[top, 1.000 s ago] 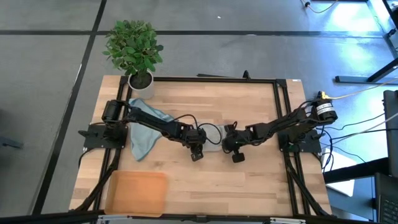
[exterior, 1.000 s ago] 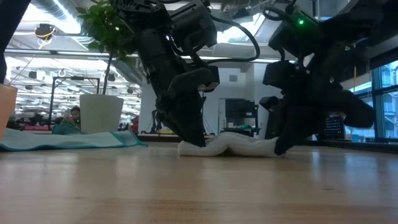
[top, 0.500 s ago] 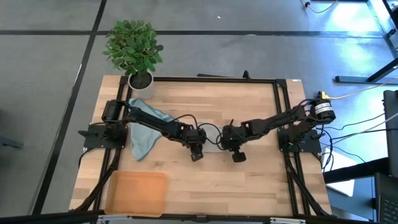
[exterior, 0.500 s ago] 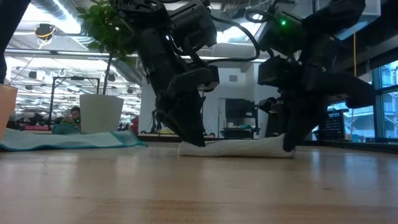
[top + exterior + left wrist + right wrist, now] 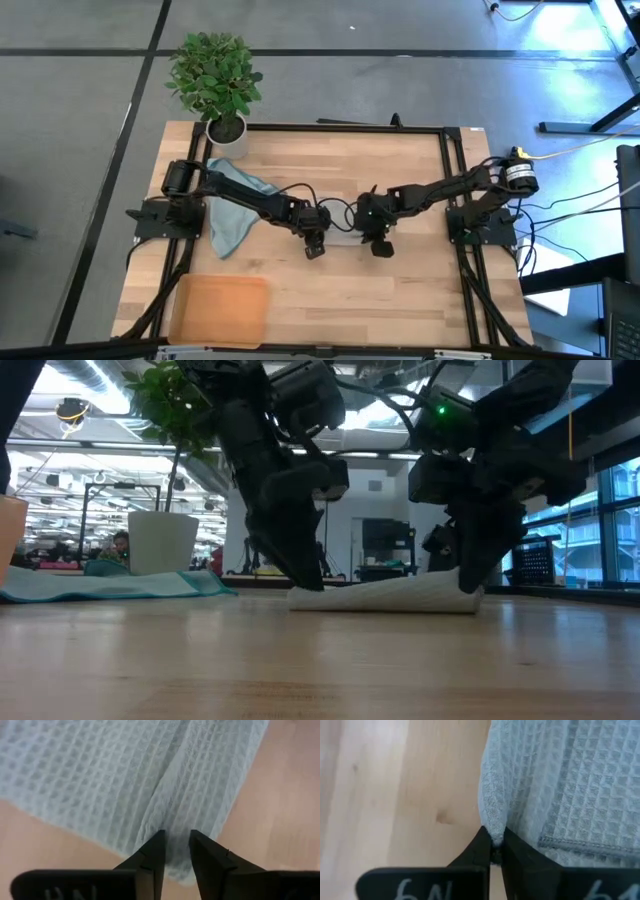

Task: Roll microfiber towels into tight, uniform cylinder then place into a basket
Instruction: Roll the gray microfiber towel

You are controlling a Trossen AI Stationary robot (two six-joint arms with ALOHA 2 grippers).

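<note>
- Nearest the front edge, on the left: orange-tan basket (image 5: pixel 220 310), lying flat on the wooden table (image 5: pixel 400 290), well apart from both arms.
- At mid-table: small pale towel (image 5: pixel 385 594), waffle-textured, partly folded, flat between the two grippers.
- Left gripper (image 5: pixel 175 851) down at that towel's left end, jaws narrow, open over a crease of the cloth.
- Right gripper (image 5: pixel 494 845) down at the towel's right end, jaws almost together, nipping a fold of its edge; that end raised slightly off the wood.
- Farther left, under the left arm: larger blue-teal towel (image 5: pixel 235 215), spread loosely.
- At the far left corner: potted plant (image 5: pixel 215 80) in a white pot.
</note>
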